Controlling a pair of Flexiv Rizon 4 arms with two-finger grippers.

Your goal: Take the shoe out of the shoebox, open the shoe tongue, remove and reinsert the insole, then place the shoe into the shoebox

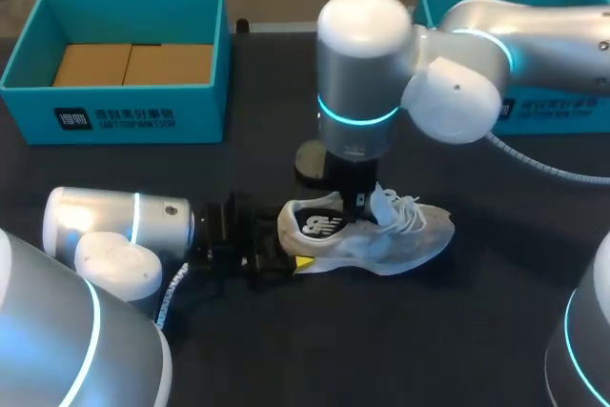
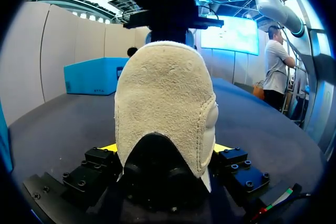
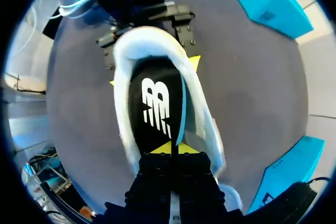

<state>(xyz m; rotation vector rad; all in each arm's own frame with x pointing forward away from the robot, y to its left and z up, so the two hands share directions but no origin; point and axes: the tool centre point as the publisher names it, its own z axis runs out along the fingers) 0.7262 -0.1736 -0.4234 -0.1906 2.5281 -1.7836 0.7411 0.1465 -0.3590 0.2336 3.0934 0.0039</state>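
Left tool: clamped on both sides of the heel of white shoe, which lay on bench, well apart from teal shoebox. Right tool: stood above, pinched on black insole inside shoe.

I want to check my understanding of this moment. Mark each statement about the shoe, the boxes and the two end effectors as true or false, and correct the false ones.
1. The shoe lies on the table, outside the left shoebox and the right shoebox. True.
2. The left end effector is open, away from the shoe. False: it is shut on the heel.
3. The left shoebox holds a second shoe. False: only brown cardboard shows in it.
4. The right end effector is at the shoe's opening, shut on the insole. True.
5. The shoe's toe points toward the left arm. False: the heel does.
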